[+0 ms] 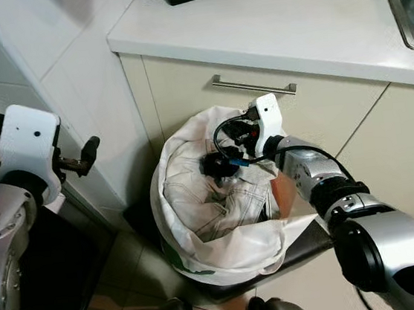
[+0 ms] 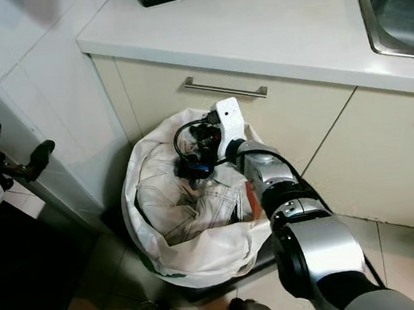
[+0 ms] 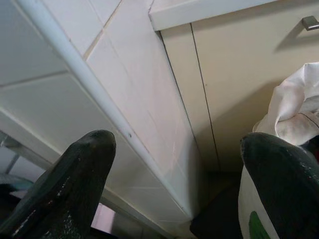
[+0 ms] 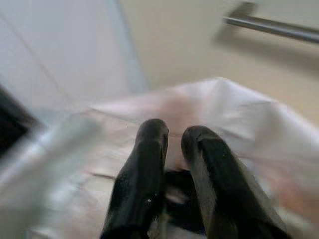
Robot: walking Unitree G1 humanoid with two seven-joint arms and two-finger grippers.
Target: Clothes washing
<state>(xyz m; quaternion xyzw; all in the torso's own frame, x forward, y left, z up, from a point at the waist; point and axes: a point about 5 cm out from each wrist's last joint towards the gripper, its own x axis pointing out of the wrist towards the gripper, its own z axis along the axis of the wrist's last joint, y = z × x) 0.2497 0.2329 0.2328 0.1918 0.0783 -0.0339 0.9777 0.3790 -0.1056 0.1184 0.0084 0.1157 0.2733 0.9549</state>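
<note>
Laundry still sits in the white bag (image 1: 202, 245) on a low black stool by the cabinet (image 1: 186, 105); pale jeans (image 1: 223, 198) fill its mouth. Right gripper (image 1: 215, 163) is down at the far rim of the bag over the jeans, fingers nearly together with a narrow gap, seemingly pinching nothing yet. Left gripper (image 3: 174, 164) hangs idle at the left, fingers wide apart. Judgement: early stage, clothes not lifted out, grasping and loading all left to do.
</note>
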